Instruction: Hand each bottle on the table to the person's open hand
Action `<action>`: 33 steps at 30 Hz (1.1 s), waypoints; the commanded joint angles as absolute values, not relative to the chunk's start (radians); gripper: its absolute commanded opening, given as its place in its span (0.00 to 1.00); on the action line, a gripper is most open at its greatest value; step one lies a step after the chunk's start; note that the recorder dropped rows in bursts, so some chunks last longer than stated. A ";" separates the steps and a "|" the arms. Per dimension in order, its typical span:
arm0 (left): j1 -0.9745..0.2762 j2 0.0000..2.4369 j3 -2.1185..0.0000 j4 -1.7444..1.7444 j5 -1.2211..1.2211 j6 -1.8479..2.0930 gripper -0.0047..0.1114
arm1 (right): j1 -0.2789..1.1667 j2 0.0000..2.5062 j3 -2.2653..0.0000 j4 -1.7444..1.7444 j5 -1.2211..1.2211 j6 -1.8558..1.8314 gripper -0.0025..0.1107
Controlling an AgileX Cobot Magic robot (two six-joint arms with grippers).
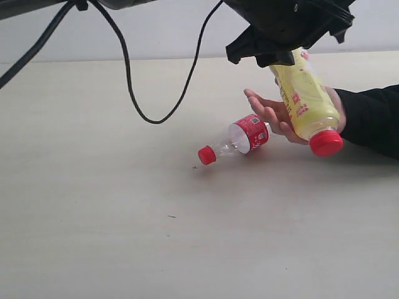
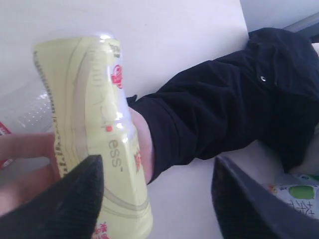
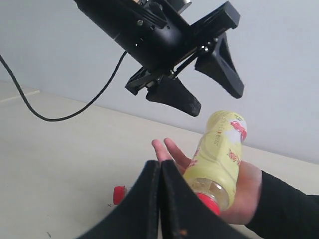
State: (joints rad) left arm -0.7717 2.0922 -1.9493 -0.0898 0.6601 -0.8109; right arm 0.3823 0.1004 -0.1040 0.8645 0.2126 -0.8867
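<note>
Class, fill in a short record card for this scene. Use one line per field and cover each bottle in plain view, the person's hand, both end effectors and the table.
yellow bottle: lies across the open palm, red cap end sticking out past the hand
person's hand: open, palm up
red-label bottle: clear, on its side on the table, next to the hand's fingertips
left end effector: open, above the yellow bottle, gripping nothing
right end effector: shut, empty
table: pale beige, a black cable hangs over its far side

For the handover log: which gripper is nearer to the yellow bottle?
Left. The left gripper hangs open just above the yellow bottle, which lies on the person's hand; the right gripper, shut, is farther off, pointing toward it.
</note>
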 commanded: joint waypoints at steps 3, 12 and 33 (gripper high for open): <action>-0.721 2.003 -1.955 -0.069 0.852 -0.696 0.09 | 0.384 0.095 -0.101 0.867 0.203 -0.888 0.02; -0.698 1.819 -1.772 0.134 1.028 -0.605 0.04 | 0.384 0.095 -0.101 0.867 0.203 -0.888 0.02; -0.775 0.675 -0.242 0.432 -0.309 -0.692 0.04 | 0.384 0.095 -0.101 0.867 0.218 -0.888 0.02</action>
